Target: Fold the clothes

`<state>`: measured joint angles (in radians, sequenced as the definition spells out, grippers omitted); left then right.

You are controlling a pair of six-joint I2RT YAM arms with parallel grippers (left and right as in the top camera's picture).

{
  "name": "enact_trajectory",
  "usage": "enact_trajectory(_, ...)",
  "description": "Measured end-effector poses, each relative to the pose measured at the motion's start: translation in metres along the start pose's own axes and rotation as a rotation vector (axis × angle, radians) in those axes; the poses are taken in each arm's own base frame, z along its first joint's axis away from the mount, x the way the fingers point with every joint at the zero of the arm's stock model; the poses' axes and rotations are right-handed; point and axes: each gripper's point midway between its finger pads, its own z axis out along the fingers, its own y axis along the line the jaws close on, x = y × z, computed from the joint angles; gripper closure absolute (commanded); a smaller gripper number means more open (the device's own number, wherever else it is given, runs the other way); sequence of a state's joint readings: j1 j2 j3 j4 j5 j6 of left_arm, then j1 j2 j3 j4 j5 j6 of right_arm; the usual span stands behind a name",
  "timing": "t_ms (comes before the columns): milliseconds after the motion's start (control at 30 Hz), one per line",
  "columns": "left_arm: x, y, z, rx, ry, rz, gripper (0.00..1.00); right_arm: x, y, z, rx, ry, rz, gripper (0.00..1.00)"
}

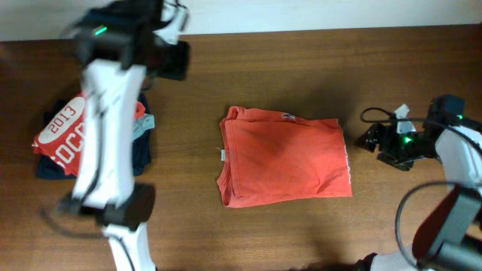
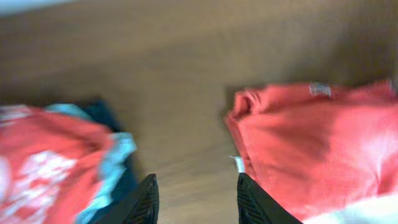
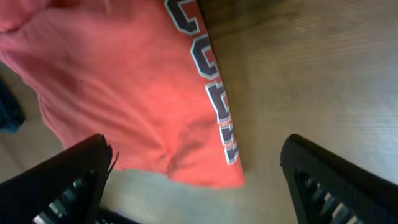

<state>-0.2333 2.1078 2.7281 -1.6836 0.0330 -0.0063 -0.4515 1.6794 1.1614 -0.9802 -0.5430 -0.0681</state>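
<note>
The orange-red T-shirt [image 1: 285, 156] lies folded into a rectangle at the table's middle, collar at its far left. It also shows in the left wrist view [image 2: 311, 143] and the right wrist view [image 3: 124, 81], where navy-and-white letters run along its right edge. My left gripper [image 1: 173, 60] [image 2: 196, 199] is open and empty, held above the table between the shirt and the pile on the left; the arm is blurred. My right gripper [image 1: 370, 138] [image 3: 198, 168] is wide open and empty, just off the shirt's right edge.
A pile of folded garments lies at the left: a red shirt printed with white "2013 SOCCER" [image 1: 64, 132] [image 2: 43, 162] on top of navy cloth [image 1: 143, 154], with a light blue edge [image 2: 115, 165]. Bare wooden table [image 1: 301, 233] surrounds the shirt.
</note>
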Motion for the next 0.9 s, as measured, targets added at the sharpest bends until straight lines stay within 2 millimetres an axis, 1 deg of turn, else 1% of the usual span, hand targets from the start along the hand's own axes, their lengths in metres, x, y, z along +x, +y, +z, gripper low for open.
enact_trajectory(67,-0.001,0.011,-0.056,-0.07,-0.125,-0.026,0.54,-0.001,-0.004,0.016,-0.038,0.033,-0.021,0.12)
enact_trajectory(100,0.0,0.014,-0.076,-0.093,-0.17,-0.035,0.54,0.0,-0.006,0.027,-0.058,0.058,-0.031,0.12)
enact_trajectory(133,0.001,0.017,-0.088,-0.109,-0.196,-0.041,0.54,0.0,-0.007,0.029,-0.062,0.065,-0.033,0.12)
enact_trajectory(167,0.004,0.02,-0.103,-0.129,-0.227,-0.051,0.53,0.001,-0.008,0.036,-0.08,0.08,-0.041,0.12)
enact_trajectory(233,0.008,0.025,-0.12,-0.157,-0.26,-0.06,0.53,0.002,-0.01,0.049,-0.103,0.105,-0.052,0.12)
enact_trajectory(267,0.01,0.027,-0.123,-0.169,-0.262,-0.063,0.53,0.002,-0.011,0.053,-0.107,0.112,-0.055,0.12)
enact_trajectory(333,0.015,0.032,-0.123,-0.194,-0.247,-0.07,0.53,0.003,-0.011,0.064,-0.119,0.127,-0.069,0.12)
enact_trajectory(367,0.017,0.035,-0.119,-0.206,-0.231,-0.073,0.53,0.003,-0.01,0.07,-0.126,0.136,-0.077,0.12)
enact_trajectory(467,0.027,0.049,-0.103,-0.244,-0.159,-0.093,0.53,0.002,0.001,0.077,-0.161,0.144,-0.106,0.12)
enact_trajectory(533,0.032,0.058,-0.094,-0.262,-0.119,-0.116,0.5,0.002,0.01,0.082,-0.178,0.154,-0.131,0.12)
enact_trajectory(567,0.035,0.063,-0.09,-0.27,-0.103,-0.132,0.5,0.003,0.015,0.085,-0.184,0.16,-0.145,0.16)
enact_trajectory(633,0.04,0.073,-0.085,-0.286,-0.076,-0.158,0.49,0.006,0.024,0.091,-0.185,0.175,-0.18,0.3)
enact_trajectory(700,0.044,0.081,-0.082,-0.296,-0.06,-0.179,0.49,0.01,0.032,0.099,-0.178,0.195,-0.217,0.52)
enact_trajectory(733,0.044,0.084,-0.082,-0.3,-0.057,-0.186,0.49,0.012,0.034,0.102,-0.176,0.206,-0.228,0.6)
enact_trajectory(767,0.045,0.087,-0.082,-0.304,-0.054,-0.193,0.49,0.016,0.036,0.107,-0.163,0.222,-0.239,0.74)
enact_trajectory(800,0.046,0.089,-0.082,-0.308,-0.053,-0.201,0.49,0.019,0.037,0.111,-0.154,0.237,-0.252,0.8)
enact_trajectory(833,0.046,0.091,-0.082,-0.311,-0.053,-0.206,0.49,0.021,0.036,0.113,-0.144,0.247,-0.252,0.83)
enact_trajectory(900,0.047,0.093,-0.083,-0.313,-0.053,-0.211,0.48,0.025,0.034,0.116,-0.126,0.264,-0.247,0.9)
